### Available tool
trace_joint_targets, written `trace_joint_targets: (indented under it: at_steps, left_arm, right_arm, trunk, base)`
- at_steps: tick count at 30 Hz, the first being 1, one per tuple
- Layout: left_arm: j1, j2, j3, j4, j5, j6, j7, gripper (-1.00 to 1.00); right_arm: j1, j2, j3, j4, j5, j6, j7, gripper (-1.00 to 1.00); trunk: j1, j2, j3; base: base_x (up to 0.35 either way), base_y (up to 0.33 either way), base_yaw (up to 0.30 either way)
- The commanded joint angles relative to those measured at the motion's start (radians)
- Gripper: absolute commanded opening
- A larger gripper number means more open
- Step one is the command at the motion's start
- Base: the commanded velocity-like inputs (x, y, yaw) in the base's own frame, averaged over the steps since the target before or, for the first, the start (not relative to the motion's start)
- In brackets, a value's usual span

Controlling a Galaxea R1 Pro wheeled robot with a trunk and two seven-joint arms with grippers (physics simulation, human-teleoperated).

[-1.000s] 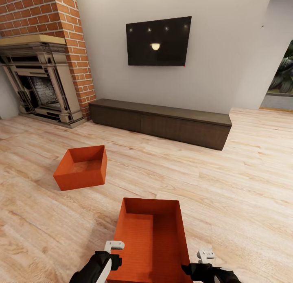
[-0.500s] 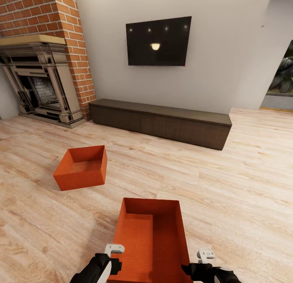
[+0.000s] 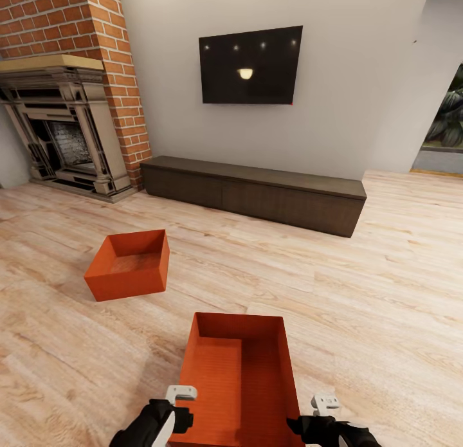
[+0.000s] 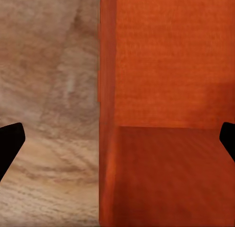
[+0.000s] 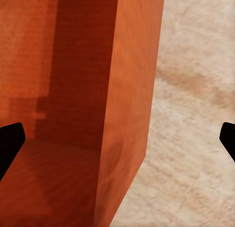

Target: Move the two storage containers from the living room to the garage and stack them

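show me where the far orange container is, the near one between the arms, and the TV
far container (image 3: 128,265): head view, its front outer wall.
near container (image 3: 218,383): head view, its inside bottom.
TV (image 3: 250,65): head view, middle of the black screen.

Light wood plank floor (image 3: 360,286), pale grey wall (image 3: 360,80). Black TV (image 3: 250,65) mounted on wall, ceiling lights reflected in its screen. Long dark low cabinet (image 3: 254,193) against the wall under it. Left: red brick chimney (image 3: 106,42), ornate grey fireplace (image 3: 61,132) with tan mantel. Far right: opening with green plants (image 3: 450,119) beyond.
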Motion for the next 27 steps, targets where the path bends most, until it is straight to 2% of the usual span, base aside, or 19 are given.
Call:
trace_joint_targets:
  at_steps: [1, 6, 10, 27]
  left_arm:
    - [0.0, 0.004, -0.005, -0.002, 0.003, 0.005, 0.006, 1.0]
    - [0.0, 0.015, -0.005, -0.003, 0.004, 0.005, 0.007, 1.0]
    - [0.0, 0.017, -0.005, -0.003, 0.004, 0.005, 0.007, 1.0]
    - [0.0, 0.012, -0.005, -0.009, 0.008, 0.0, 0.006, 1.0]
  right_arm:
    - [0.0, 0.0, 0.001, -0.002, -0.008, 0.007, 0.002, 1.0]
    - [0.0, 0.0, 0.001, -0.002, -0.008, 0.006, 0.003, 1.0]
    - [0.0, 0.0, 0.001, -0.002, -0.008, 0.006, 0.003, 1.0]
    - [0.0, -0.001, 0.002, -0.002, -0.008, 0.004, 0.004, 1.0]
  trunk:
    - [0.0, 0.0, -0.001]
    - [0.0, 0.0, -0.001]
    - [0.002, -0.001, -0.016]
    - [0.002, -0.001, -0.016]
  base:
    - [0.0, 0.0, 0.0]
    - [0.0, 0.0, 0.0]
    - [0.0, 0.0, 0.0]
    - [0.0, 0.0, 0.0]
